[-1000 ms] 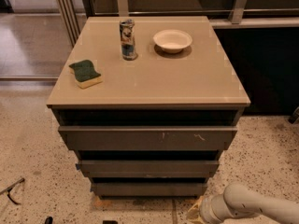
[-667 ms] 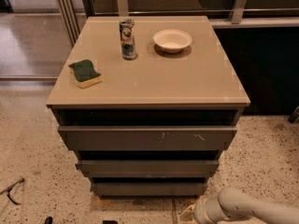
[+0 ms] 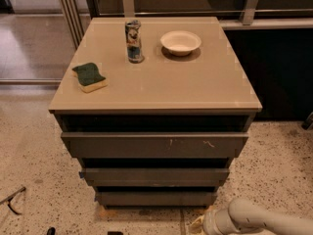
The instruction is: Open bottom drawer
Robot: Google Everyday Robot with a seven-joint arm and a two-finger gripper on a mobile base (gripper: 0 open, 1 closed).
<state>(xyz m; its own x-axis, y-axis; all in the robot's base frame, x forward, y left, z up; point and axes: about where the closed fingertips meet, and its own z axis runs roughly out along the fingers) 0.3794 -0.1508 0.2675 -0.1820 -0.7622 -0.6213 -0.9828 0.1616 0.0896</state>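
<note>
Bottom drawer point(image 3: 155, 198) looks shut. The pincer point(image 3: 204, 225) is down low, just off the drawer's right end; can't tell if it's wide or narrow.

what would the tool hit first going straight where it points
Likely the floor: the tool, low at the bottom edge, points steeply down at the floor in front of the bottom drawer. Depth is unclear; it might clip that drawer's corner.

bottom drawer point(image 3: 155, 198), dark flat front, shut, gripper point(image 3: 197, 227) just below-right

No legible text; end effector point(image 3: 201, 225) bottom right
</note>
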